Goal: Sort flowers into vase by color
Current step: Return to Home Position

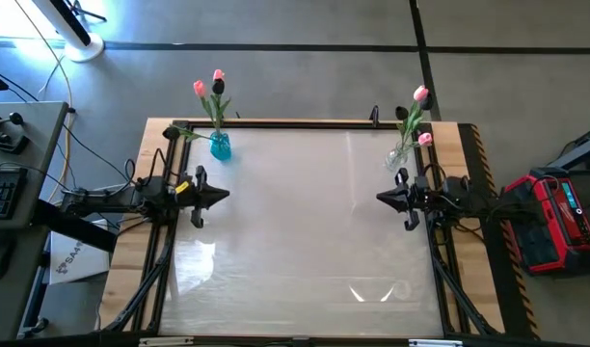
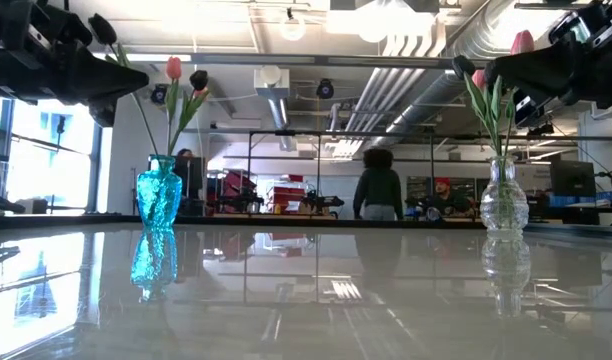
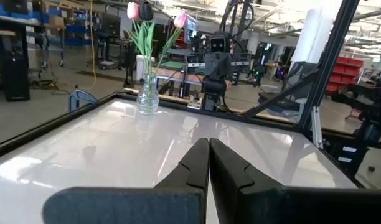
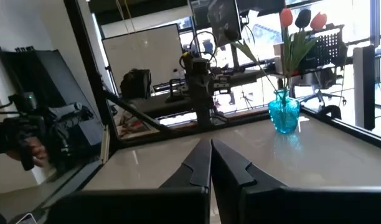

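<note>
Locate the left hand (image 1: 226, 196) above the left side of the tabletop (image 1: 305, 231), about midway between the near and far edges, pointing right toward the centre. Read its fingers (image 3: 193, 165) as pressed together, pinching nothing. Locate the right hand (image 1: 380, 198) opposite, above the right side, pointing left, well apart from the left hand. Read its fingers (image 4: 197, 165) likewise as pressed together, with nothing between them.

Find the blue vase (image 1: 220, 146) upright at the far left of the tabletop, just beyond the left hand and apart from it. Count in it two pink flowers (image 1: 199, 88) and one near-black flower (image 1: 218, 88), all upright. Note one further stem (image 1: 184, 130) leaning out of the same vase to the left; check the low view for its dark head.

Find the clear vase (image 1: 401, 154) upright at the far right of the tabletop, just beyond the right hand. Count in it two pink heads (image 1: 420, 93), one high and one leaning out to the side, well above the rim. Treat the dark head (image 3: 147, 9) beside them in the left wrist view as a probable near-black bud.

Beyond the far edge, note a person (image 2: 378, 185) standing in the room, back turned.
</note>
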You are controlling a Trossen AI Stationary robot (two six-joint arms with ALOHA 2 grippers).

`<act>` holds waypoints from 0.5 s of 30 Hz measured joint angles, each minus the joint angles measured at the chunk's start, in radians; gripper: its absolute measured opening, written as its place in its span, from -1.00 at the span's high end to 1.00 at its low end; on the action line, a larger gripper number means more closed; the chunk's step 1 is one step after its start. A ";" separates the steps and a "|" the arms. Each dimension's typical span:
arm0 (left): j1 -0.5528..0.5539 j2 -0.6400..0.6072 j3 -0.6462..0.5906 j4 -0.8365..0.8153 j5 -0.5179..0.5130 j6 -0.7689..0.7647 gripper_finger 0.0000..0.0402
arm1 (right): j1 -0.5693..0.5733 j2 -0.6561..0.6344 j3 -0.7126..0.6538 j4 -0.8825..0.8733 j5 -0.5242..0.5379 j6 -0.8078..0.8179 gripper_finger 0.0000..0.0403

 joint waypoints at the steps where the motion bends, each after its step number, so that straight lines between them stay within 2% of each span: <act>1: -0.003 0.000 0.000 0.000 -0.002 0.000 1.00 | 0.000 0.000 0.000 0.003 0.000 -0.001 1.00; 15: -0.004 0.000 0.000 -0.001 0.020 0.035 1.00 | 0.000 0.000 0.000 -0.012 0.008 -0.057 1.00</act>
